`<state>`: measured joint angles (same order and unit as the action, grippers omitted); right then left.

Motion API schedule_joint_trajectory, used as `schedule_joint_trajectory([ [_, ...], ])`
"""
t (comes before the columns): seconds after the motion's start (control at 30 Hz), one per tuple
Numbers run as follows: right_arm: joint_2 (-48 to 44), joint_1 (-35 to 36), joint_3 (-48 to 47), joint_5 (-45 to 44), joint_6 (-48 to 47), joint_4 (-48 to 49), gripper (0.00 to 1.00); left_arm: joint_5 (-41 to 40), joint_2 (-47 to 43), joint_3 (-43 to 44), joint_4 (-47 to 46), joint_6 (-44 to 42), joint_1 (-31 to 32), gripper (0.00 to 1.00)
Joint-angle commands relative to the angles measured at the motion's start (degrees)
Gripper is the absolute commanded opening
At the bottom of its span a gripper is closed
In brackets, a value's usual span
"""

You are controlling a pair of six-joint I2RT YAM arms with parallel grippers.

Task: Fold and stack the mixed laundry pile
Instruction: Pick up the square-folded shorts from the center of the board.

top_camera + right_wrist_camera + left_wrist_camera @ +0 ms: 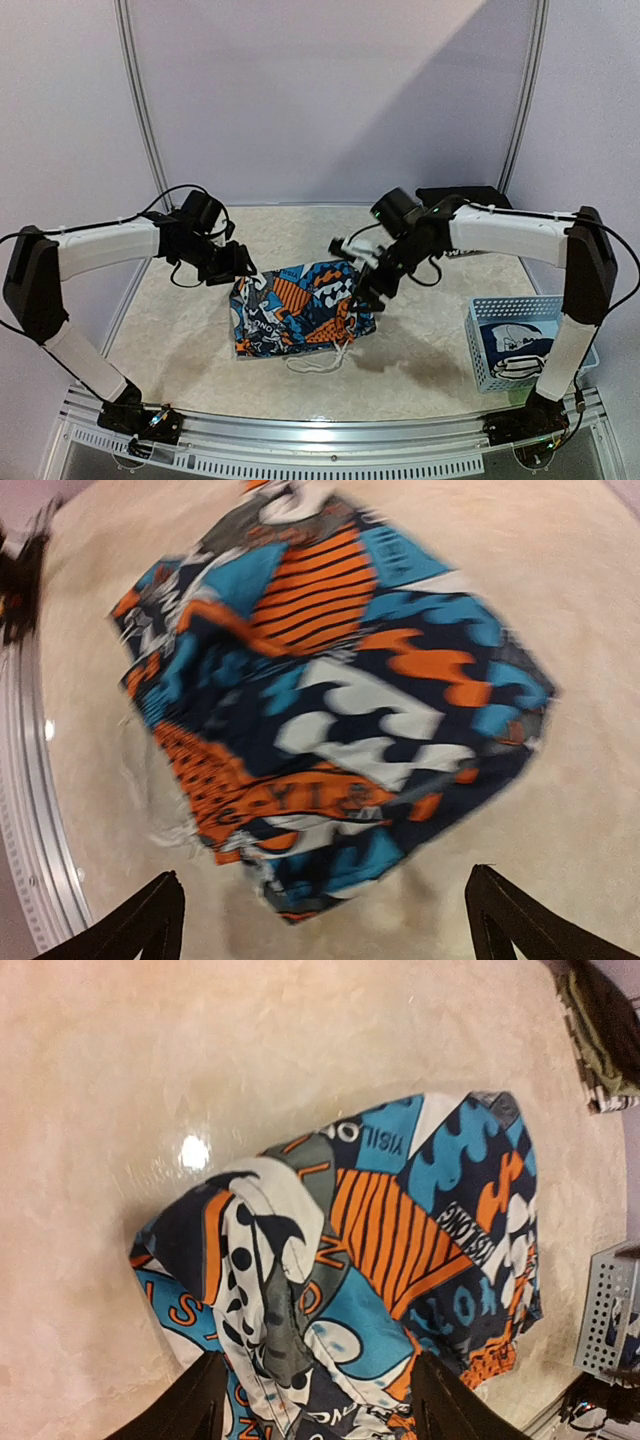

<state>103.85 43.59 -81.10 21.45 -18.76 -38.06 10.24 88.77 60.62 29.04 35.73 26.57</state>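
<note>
Cream, marble-veined bench [190,345], faintly glossy, stands between pale lilac walls [320,100]. A soft orange-blue-white cartoon-print garment [300,312], folded to a rough square, lies flat mid-bench. The left hand [245,268], at its left edge, and right hand [366,298], at its right edge, are both spread, pinching nothing.

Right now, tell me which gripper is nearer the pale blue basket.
Right. The right gripper sits above the right edge of the cartoon-print garment, the side facing the basket; the left gripper is at its opposite, left edge, farther off.
</note>
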Motion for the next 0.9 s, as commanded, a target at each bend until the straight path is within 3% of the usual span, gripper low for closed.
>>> schedule_joint_trajectory([
  [0.0, 2.20, -8.38, -2.58, 0.37, 16.03, 4.97, 0.99, -5.48, -4.40, 2.95, 4.83, -1.14, 1.70, 0.65],
  [0.2, 16.00, -17.19, -9.56, 15.74, 22.74, 0.93, 0.99, 1.15, -0.96, 3.58, -6.89, -0.58, 6.43, 0.65],
  [0.5, 24.61, -18.22, -10.07, 27.79, 26.35, 1.44, 0.99, 4.76, 14.27, 6.08, -18.10, 4.49, 13.49, 0.62],
  [0.7, 29.83, -16.17, -9.43, 31.74, 28.31, 1.40, 0.95, 6.52, 22.18, 6.02, -23.02, 6.71, 14.27, 0.60],
  [0.87, 32.00, -13.00, -9.81, 27.40, 29.20, 1.51, 0.92, 7.68, 25.97, 5.59, -25.82, 8.25, 14.87, 0.57],
])
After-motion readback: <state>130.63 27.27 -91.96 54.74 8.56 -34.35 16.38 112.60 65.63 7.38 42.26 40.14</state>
